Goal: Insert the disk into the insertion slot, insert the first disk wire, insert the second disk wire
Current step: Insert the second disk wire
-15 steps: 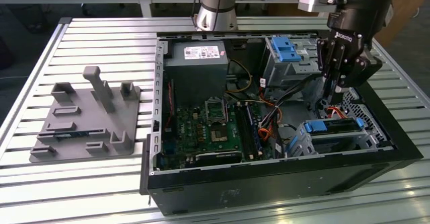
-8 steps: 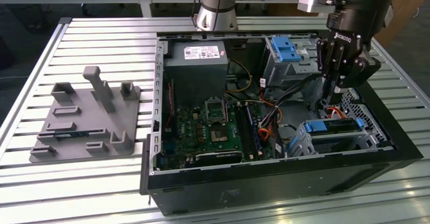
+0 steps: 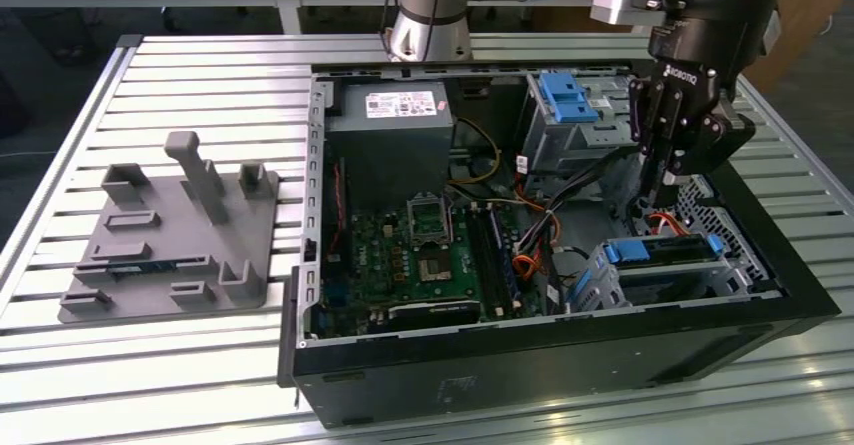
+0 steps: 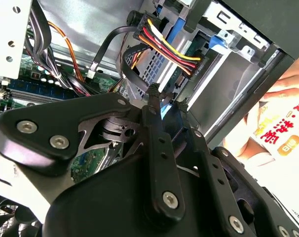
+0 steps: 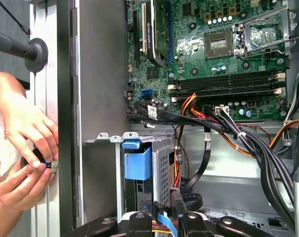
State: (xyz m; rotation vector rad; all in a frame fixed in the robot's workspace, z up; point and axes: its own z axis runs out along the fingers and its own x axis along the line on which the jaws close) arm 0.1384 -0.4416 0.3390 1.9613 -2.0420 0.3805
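Wire insertion appears to be in hand: the silver disk (image 3: 665, 253) in its blue plastic carrier lies in the perforated grey sheet-metal insertion slot (image 3: 603, 283), the multicoloured power wire (image 4: 164, 47) reaches its rear, and the gripper (image 4: 167, 97) pinches what looks like the flat blue disk wire (image 5: 167, 224), which likely needs square alignment.

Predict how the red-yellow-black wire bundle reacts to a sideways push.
The wire bundle is probably floppy: it curves loosely toward its black connector. It is likely light, being a few thin strands. It would probably spring back partway, since both ends look held.
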